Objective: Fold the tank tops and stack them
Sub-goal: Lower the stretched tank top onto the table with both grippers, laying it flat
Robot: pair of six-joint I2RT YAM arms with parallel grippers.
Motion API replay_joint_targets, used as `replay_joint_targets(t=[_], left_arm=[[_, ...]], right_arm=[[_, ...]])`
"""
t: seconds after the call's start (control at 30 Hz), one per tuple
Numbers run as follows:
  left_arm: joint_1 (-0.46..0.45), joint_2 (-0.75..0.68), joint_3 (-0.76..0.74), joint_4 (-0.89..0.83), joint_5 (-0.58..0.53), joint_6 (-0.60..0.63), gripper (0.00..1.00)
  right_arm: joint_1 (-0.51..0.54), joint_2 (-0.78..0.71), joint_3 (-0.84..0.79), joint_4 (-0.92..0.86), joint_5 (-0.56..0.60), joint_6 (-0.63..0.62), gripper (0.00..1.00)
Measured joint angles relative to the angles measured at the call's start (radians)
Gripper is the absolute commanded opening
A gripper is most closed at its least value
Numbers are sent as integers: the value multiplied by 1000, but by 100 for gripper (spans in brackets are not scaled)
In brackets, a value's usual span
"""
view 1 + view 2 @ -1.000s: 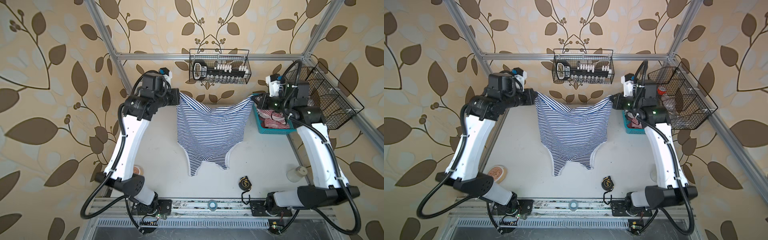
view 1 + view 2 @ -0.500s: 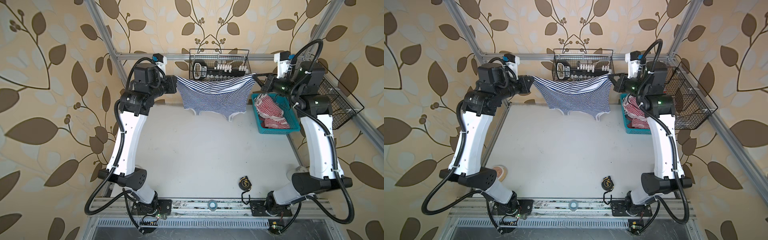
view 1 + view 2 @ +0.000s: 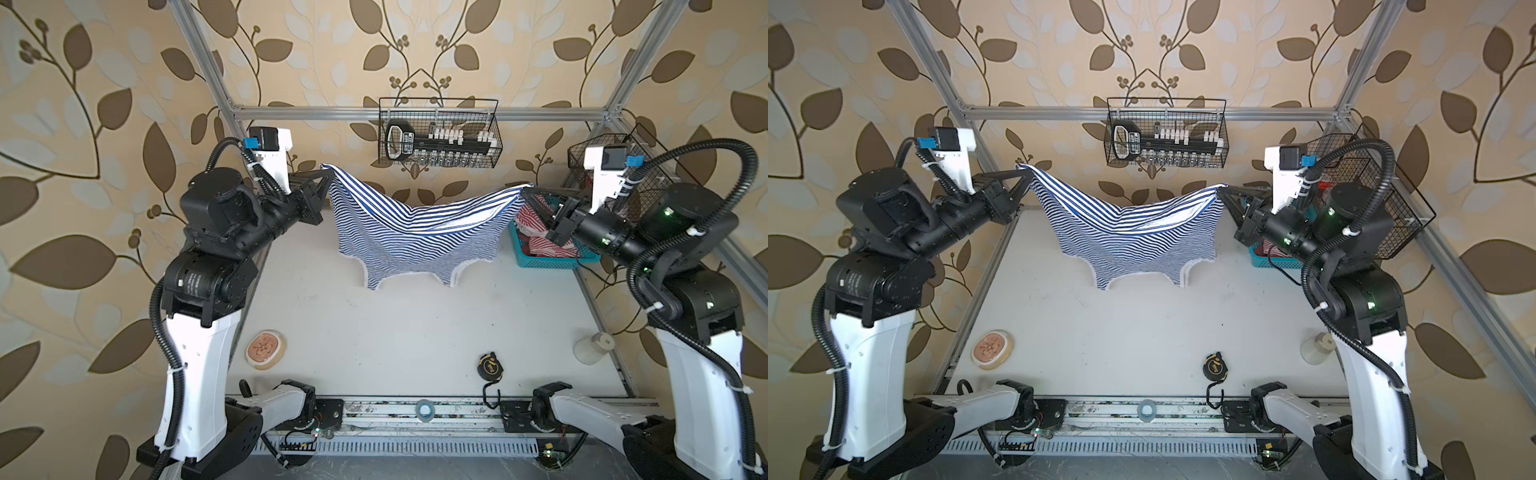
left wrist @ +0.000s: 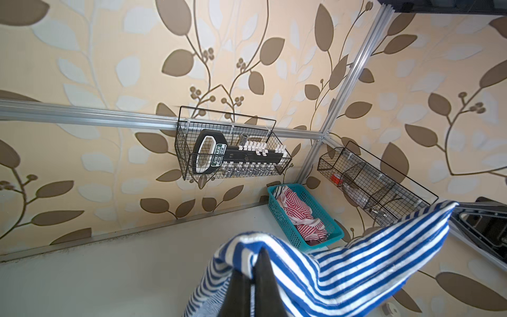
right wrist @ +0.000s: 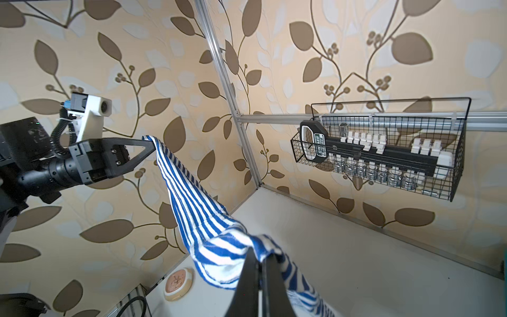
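left jaws and right jaws clamp hem corners of the navy-and-white tank top [image 3: 415,232], stretched crosswise, straps hanging down.

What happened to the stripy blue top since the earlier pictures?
Both arms swung the navy-and-white tank top up and back toward the wire basket, then brought it forward and lower again; it now sags between them. Nothing was let go: the left gripper and right gripper keep their fingers shut on its corners. The red-and-white tank top in the teal basket and the tape measure stayed put.
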Motion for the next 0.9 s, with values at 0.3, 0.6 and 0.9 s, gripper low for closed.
replay_joint_targets(t=[0.3,0.6,0.9], left_arm=[[0,114,-11,-13,-35,13,0],[7,685,-74,47,-69,16,0],[55,1154,153,106,2,-49,0]], right_arm=[[7,31,-215,34,24,22,0],[-93,483,-381,103,-6,64,0],[-122,920,-256,175,-71,121,0]])
